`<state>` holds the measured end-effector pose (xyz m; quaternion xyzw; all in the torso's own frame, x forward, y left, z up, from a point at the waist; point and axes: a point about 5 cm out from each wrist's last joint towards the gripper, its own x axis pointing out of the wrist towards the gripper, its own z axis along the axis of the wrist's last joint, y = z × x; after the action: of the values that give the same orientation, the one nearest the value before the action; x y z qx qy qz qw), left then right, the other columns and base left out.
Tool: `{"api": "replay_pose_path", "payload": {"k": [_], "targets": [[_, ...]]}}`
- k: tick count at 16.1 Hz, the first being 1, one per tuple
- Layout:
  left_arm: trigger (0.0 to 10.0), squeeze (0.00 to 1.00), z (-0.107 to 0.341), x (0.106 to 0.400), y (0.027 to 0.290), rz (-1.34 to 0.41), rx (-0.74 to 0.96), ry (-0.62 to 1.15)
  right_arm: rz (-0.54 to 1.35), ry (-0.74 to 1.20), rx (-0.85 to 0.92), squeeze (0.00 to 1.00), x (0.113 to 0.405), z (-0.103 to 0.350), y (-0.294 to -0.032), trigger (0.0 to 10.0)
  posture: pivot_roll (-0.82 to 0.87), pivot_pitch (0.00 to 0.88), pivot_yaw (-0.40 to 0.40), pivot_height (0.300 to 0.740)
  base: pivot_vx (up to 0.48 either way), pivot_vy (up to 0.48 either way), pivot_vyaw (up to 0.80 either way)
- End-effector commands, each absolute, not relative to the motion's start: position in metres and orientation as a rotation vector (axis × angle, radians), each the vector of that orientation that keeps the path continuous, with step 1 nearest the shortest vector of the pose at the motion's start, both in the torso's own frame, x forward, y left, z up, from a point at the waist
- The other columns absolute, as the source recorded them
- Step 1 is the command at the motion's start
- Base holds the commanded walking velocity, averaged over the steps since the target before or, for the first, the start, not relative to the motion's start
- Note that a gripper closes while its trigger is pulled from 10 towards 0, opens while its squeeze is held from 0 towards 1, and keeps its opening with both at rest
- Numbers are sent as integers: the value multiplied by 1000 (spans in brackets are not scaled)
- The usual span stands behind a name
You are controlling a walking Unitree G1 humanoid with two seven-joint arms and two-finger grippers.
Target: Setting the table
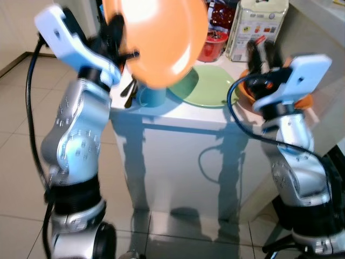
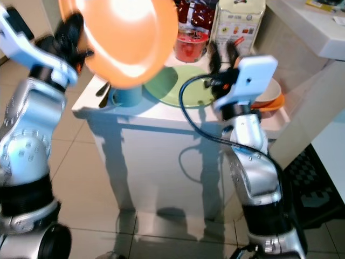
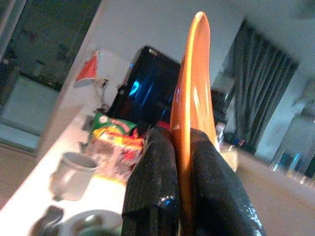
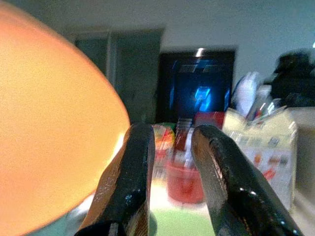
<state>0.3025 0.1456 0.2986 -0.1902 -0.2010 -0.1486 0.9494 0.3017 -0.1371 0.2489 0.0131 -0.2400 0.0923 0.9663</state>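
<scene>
My left gripper (image 1: pixel 116 40) is raised above the white table's (image 1: pixel 178 117) left corner, shut on the rim of an orange plate (image 1: pixel 156 38). The plate is tilted up on edge, its face toward the camera. In the left wrist view both black fingers (image 3: pixel 152 182) clamp the orange plate (image 3: pixel 194 88). A pale green plate (image 1: pixel 207 86) lies flat on the table behind it. My right gripper (image 1: pixel 261 54) hovers over the table's right side, open with nothing between its fingers (image 4: pixel 128 172).
A blue cup (image 1: pixel 151 97) with dark cutlery beside it stands at the table's left front. At the back are a red container (image 1: pixel 213 43) and a tall carton (image 1: pixel 259 24). Stacked white and orange bowls (image 2: pixel 272 97) sit under my right wrist. Tiled floor (image 1: pixel 16 151) surrounds the table.
</scene>
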Motion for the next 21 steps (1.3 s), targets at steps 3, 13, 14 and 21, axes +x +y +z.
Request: {"api": "replay_pose_path", "payload": {"k": [3,13,14,21], "targets": [[10000,0,292,286,143,-302,-134,-441,258,-375,-40,0,288,236,-133,10000,16,0,-32,740,0,0,0],[10000,0,270,256,132,-331,-9,-472,193,-424,7,0,244,221,-155,10000,26,0,-71,740,0,-77,0],[10000,0,273,258,134,-336,-8,-486,196,-428,-8,0,243,221,-155,10000,18,0,-71,740,0,-341,0],[10000,0,248,259,132,-355,27,-421,221,-463,0,0,244,223,-147,10000,46,0,-93,740,0,-437,0]]}}
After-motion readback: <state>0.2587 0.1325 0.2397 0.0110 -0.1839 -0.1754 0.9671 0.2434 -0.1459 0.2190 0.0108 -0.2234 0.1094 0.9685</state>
